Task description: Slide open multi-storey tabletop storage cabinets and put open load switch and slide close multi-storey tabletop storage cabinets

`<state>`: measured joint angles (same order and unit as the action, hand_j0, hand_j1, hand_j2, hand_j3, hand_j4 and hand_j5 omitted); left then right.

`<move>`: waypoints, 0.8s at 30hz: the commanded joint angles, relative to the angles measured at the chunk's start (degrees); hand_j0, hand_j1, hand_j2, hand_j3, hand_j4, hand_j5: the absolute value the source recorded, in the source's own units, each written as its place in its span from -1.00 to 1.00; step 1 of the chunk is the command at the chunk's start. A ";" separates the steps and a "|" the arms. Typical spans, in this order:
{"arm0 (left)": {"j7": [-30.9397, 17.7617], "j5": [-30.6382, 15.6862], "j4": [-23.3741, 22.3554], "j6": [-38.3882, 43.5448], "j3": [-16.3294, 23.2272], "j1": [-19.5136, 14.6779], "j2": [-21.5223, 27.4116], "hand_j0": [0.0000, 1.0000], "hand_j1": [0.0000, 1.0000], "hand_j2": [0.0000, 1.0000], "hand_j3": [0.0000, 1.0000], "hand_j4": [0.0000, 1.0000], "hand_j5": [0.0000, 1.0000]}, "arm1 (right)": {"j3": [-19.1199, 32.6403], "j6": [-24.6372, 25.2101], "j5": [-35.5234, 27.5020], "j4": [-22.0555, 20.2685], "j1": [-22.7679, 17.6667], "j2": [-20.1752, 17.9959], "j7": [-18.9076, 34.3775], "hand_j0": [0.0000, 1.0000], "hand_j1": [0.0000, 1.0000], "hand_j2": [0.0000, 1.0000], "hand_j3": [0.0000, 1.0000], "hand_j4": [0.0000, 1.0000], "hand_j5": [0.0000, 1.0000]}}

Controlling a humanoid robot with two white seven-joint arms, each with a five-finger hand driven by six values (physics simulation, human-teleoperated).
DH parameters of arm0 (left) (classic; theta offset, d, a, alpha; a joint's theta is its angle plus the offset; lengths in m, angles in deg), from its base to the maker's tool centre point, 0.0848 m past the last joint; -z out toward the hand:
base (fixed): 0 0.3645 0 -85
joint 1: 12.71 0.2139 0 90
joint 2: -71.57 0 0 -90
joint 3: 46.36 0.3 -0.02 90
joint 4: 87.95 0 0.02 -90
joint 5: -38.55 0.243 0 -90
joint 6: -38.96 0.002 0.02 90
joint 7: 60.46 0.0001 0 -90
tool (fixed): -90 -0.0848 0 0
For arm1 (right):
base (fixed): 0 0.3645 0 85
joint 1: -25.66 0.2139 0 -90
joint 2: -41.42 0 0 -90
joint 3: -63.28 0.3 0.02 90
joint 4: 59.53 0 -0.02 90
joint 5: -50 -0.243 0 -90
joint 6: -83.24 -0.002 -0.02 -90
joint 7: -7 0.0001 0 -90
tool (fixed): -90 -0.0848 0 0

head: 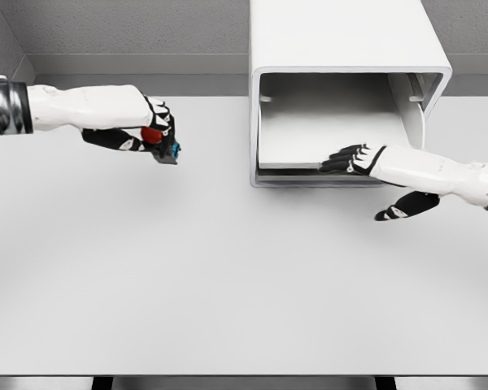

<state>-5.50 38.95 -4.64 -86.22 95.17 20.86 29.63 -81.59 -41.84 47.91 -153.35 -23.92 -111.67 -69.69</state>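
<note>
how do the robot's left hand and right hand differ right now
The left hand is curled around a small red-and-blue load switch, held above the white table; the right hand holds nothing, its fingers lying flat on the front edge of the white storage cabinet's open drawer. The left is well clear of the cabinet; the right touches it. Both have black fingers and white arms.

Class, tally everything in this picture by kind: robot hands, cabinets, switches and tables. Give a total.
Black-fingered robot hands: 2, left, right
White box-shaped storage cabinet: 1
Small red-and-blue load switch: 1
Pale grey table: 1
Total: 5
</note>
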 commanded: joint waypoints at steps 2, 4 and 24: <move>0.05 -0.84 0.98 0.18 0.14 -0.09 -0.60 -0.29 -0.29 -0.29 -0.29 -0.29 -0.29 | 0.12 0.07 -0.99 -1.10 -0.17 -1.68 -0.22 1.00 1.00 1.00 1.00 1.00 1.00; 0.05 -0.75 1.33 0.18 0.14 -0.09 -1.39 -0.29 -0.29 -0.29 -0.29 -0.29 -0.29 | 0.12 0.07 -1.08 -1.36 -0.44 -1.77 -0.30 1.00 1.00 1.00 1.00 1.00 1.00; 0.05 -1.54 3.44 0.18 2.69 -3.78 -4.11 -0.28 -0.28 -0.28 -0.28 -0.28 -0.28 | 2.58 0.07 -2.48 8.83 -0.44 7.72 2.95 1.00 1.00 1.00 1.00 1.00 1.00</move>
<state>-5.51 37.83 -2.01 -86.22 97.94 17.09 25.52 -79.03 -41.84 45.74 -145.09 -24.71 -104.29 -67.12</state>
